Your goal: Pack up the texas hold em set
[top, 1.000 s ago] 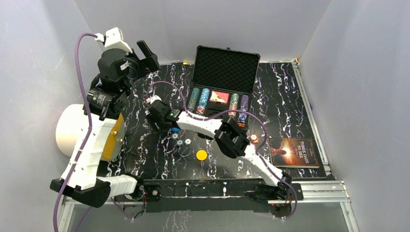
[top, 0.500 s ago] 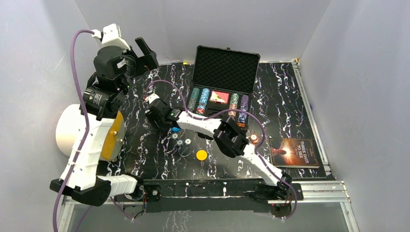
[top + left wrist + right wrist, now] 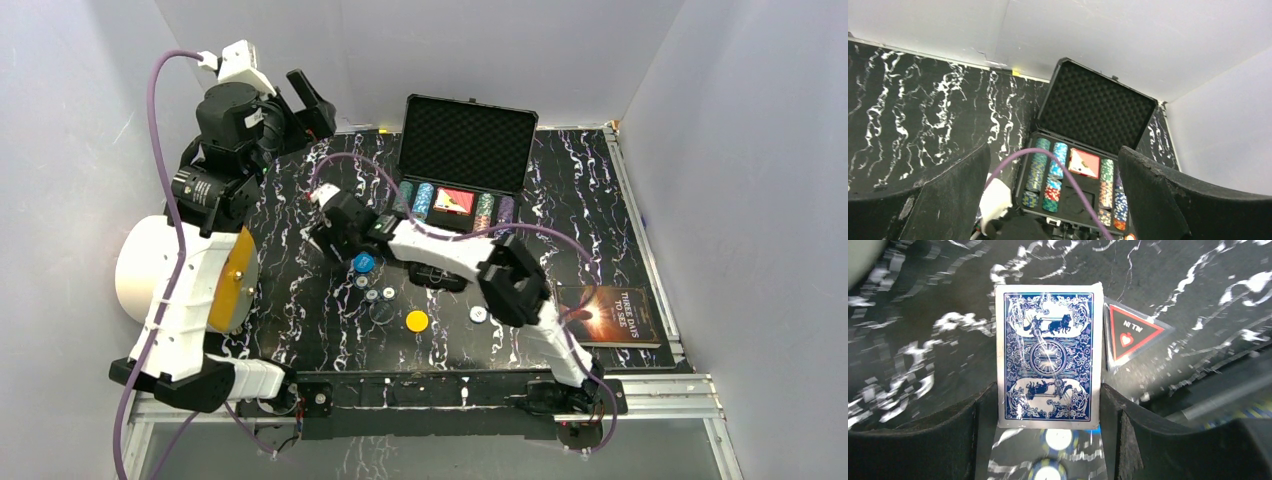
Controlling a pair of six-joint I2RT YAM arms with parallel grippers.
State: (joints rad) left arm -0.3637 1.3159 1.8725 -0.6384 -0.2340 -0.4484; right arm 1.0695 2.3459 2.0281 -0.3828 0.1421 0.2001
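Holding chips (image 3: pixel 1040 172) and red deck (image 3: pixel 1084 163), case (image 3: pixel 1095 107) gapes; right pincer (image 3: pixel 1048 410) clamps blue deck (image 3: pixel 1048 350), left pincer (image 3: pixel 1053 152) spread.

Right arm (image 3: pixel 440 250) lies diagonally across the mid-worktop (image 3: pixel 590 220), from near-right base to just left of the case (image 3: pixel 1075 197), so straight reach from the near edge to the case's left half is blocked. Its purple cable (image 3: pixel 1048 160) loops over that side too. Upright lid (image 3: pixel 465 145) walls off the far edge. Loose chips (image 3: pixel 375 297) and yellow disc (image 3: pixel 417 321) litter the near-centre. Book (image 3: pixel 610 315) takes the near-right corner, white cylinder (image 3: pixel 140 265) crowds the left edge. Open lanes: far-left worktop below the raised left fingers (image 3: pixel 1158 200), and the strip right of the case. Gap between the right fingers (image 3: pixel 948 440) is filled by the blue deck (image 3: pixel 1048 355).
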